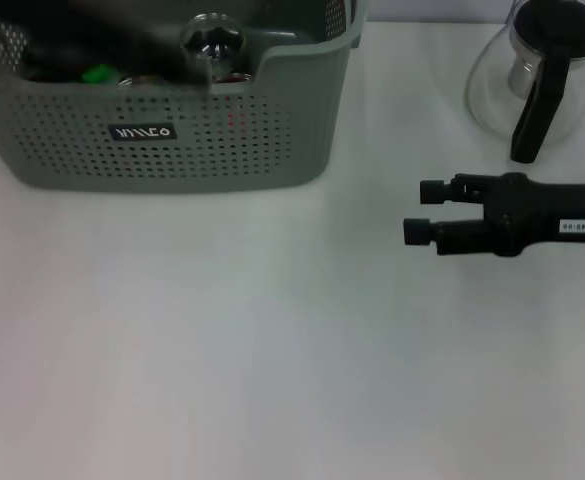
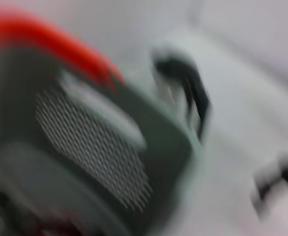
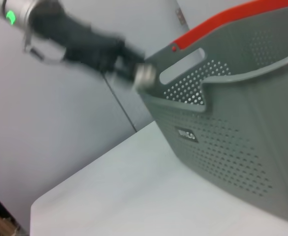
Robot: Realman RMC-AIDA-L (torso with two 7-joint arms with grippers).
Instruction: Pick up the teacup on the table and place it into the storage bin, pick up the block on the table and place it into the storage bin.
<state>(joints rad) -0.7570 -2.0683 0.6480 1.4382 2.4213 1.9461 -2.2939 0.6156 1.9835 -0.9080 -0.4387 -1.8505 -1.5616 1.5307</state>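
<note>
The storage bin [image 1: 172,150] sits at the far left of the white worktop [image 1: 272,350], its dipped front rim and small black label facing the robot. Above that rim the left gripper [image 1: 212,45] reaches in from the left as a dark blur, with a clear glass teacup [image 1: 212,40] at its tip, over the bin's opening. It seems to have the cup, but how far its fingers are apart I cannot tell. Something green [image 1: 99,73] shows inside the bin, too blurred to name. From the right wrist view the bin's far rim is red [image 3: 217,24], and the left arm [image 3: 75,42] hangs above the bin's near corner. Over on the right, the right gripper [image 1: 417,210] hovers above bare worktop, pointing left, fingers [image 1: 432,189] wide apart, nothing between them. Far right stands a glass pot [image 1: 532,80] with a black handle, well apart from the bin
</note>
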